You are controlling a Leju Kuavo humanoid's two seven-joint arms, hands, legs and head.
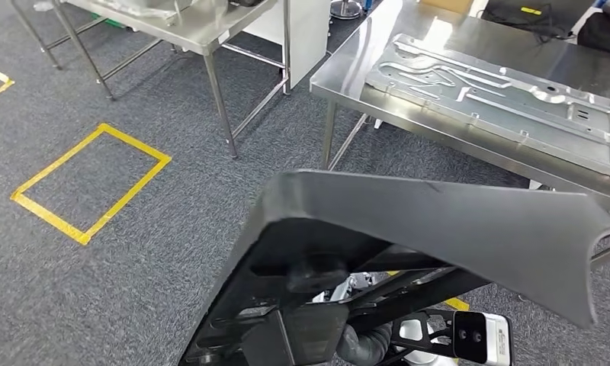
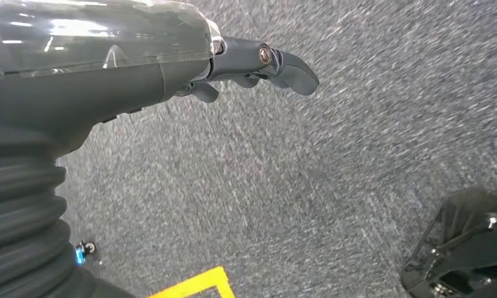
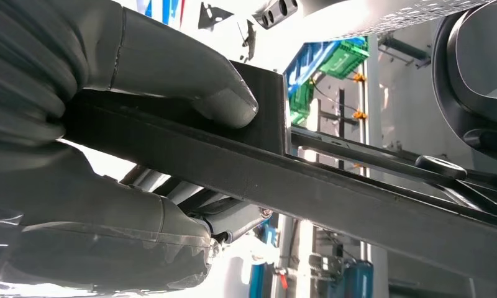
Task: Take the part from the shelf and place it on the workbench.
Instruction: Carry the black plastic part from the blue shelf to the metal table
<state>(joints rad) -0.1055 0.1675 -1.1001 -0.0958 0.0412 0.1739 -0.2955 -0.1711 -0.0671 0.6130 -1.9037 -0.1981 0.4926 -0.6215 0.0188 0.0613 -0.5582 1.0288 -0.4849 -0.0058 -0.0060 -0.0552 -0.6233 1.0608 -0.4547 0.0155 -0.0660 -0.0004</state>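
1. Part (image 1: 439, 229): a broad, matte black moulded panel with a curved lip, carried low before the robot, short of the steel surface (image 1: 348, 69).
2. Right hand (image 3: 109, 155) clamps the panel's ribbed black edge between thumb and fingers.
3. Left hand (image 2: 246, 68) hangs over speckled grey carpet (image 2: 296, 186), fingers loosely extended, holding nothing.

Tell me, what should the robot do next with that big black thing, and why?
Probably carry it forward toward the steel workbench. The right hand grips the black part above the carpet, short of the bench, and a silver plate already covers much of it.
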